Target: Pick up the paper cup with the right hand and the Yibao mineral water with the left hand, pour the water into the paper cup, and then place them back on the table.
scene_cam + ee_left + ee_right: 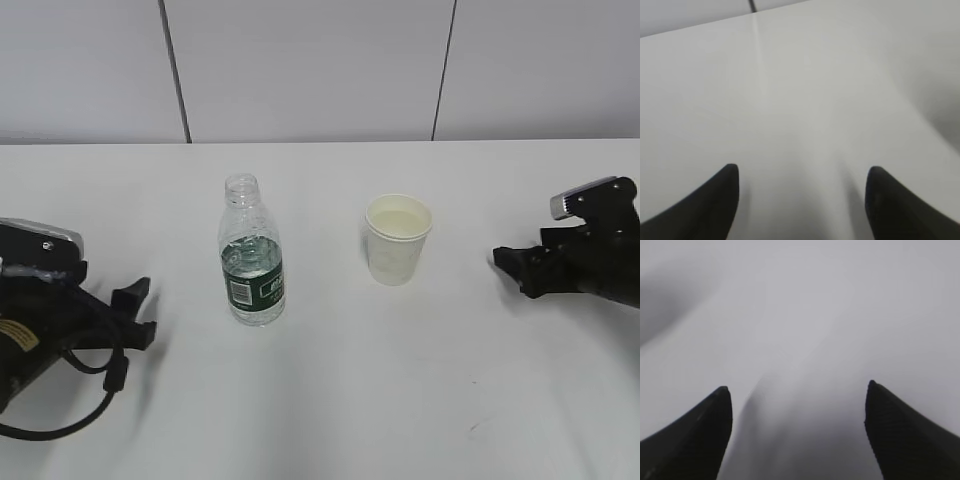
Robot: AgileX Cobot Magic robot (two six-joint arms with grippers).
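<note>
The Yibao mineral water (251,255), a clear uncapped bottle with a dark green label and some water in it, stands upright on the white table (330,390) left of centre. The white paper cup (397,240) stands upright to its right. My left gripper (138,312) is open and empty at the left edge, well left of the bottle. My right gripper (508,266) is open and empty at the right, apart from the cup. In the left wrist view the gripper (802,175) shows only bare table between its fingers. The right wrist view shows the same for its gripper (796,390).
A grey panelled wall (310,70) runs behind the table's far edge. A black cable (80,395) loops under the left arm at the front left.
</note>
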